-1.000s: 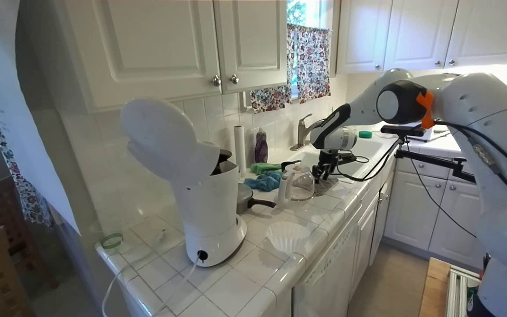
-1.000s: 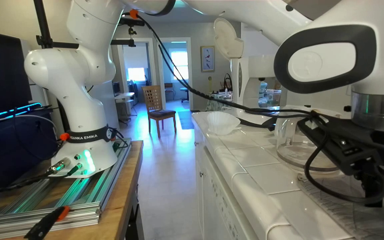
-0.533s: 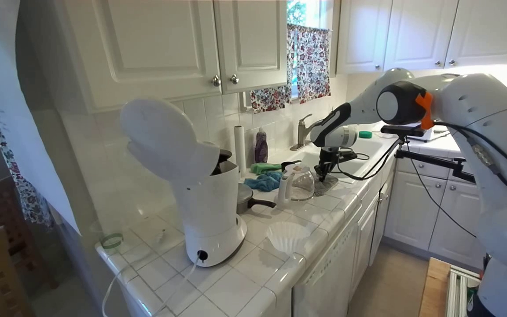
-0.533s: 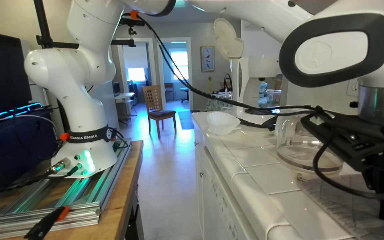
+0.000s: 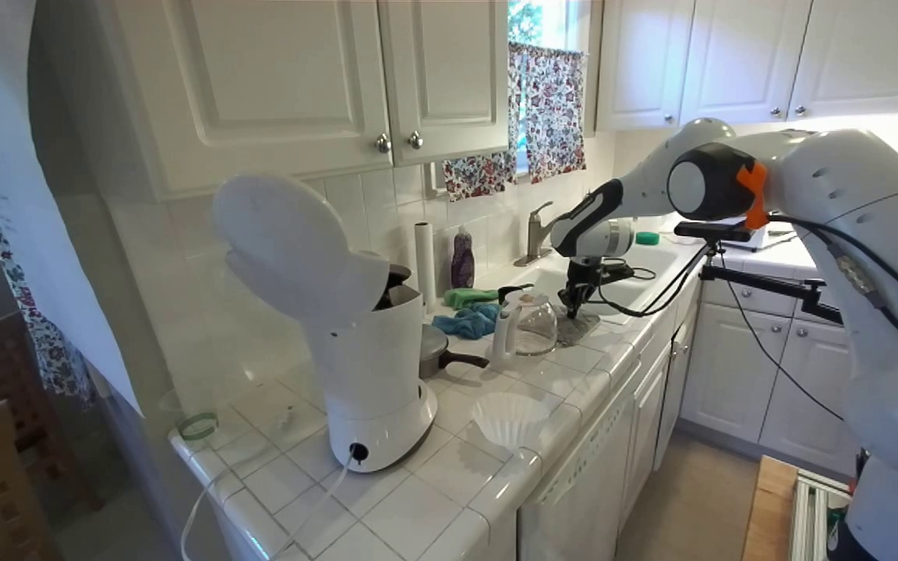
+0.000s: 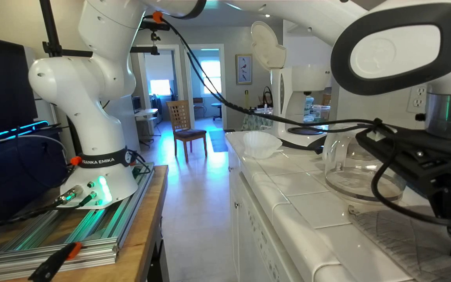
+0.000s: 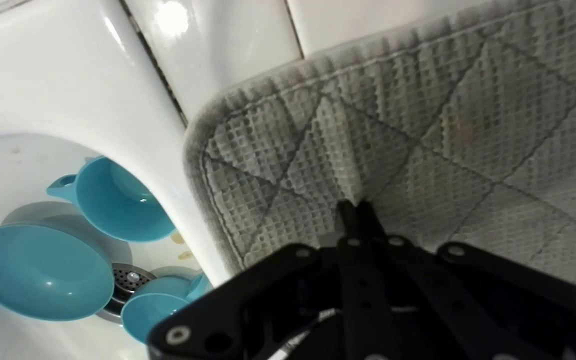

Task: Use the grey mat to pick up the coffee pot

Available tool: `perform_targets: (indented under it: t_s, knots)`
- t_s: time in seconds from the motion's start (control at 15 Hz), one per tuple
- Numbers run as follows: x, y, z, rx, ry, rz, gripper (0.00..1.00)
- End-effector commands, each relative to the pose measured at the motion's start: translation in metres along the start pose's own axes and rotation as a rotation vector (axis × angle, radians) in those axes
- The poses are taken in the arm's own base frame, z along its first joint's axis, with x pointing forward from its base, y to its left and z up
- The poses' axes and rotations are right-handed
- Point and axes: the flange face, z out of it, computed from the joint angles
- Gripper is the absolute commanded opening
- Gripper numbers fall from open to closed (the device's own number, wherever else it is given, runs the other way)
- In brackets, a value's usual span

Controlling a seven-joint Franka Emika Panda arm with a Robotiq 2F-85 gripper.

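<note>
The coffee pot point(image 5: 535, 329) is a clear glass carafe with a pale handle, upright on the tiled counter in both exterior views. Right beside it the grey mat point(image 5: 583, 327), quilted, lies by the sink edge. In the wrist view the mat point(image 7: 458, 120) fills much of the picture, its rounded corner near the sink rim. My gripper point(image 7: 357, 204) points down onto the mat, fingertips together, and a small ridge of fabric runs up into them. My gripper is apart from the coffee pot. The very tips are dark, so the depth of the pinch is hard to see.
A tall white coffee machine point(image 5: 375, 366) and a paper filter point(image 5: 511, 419) stand nearer the counter's end. A grey pan point(image 5: 433, 352), a blue cloth point(image 5: 468, 321) and a green cloth point(image 5: 468, 298) lie behind the pot. Teal bowls point(image 7: 43, 272) sit in the sink.
The fingers have come together on the mat. In the exterior views the hand has shifted slightly up and to the right. The coffee pot has stayed in place.
</note>
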Motion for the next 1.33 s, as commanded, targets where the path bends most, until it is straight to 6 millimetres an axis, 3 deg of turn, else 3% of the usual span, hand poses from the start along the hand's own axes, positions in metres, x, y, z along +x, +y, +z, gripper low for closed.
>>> perform_targets:
  t_s: [0.0, 0.67, 1.27]
  knots:
    - [-0.001, -0.001, -0.027, -0.039, 0.011, -0.007, 0.0]
    - [-0.003, -0.014, -0.119, -0.092, 0.111, -0.053, 0.0]
    - [-0.011, -0.04, -0.192, -0.138, 0.233, -0.094, 0.0]
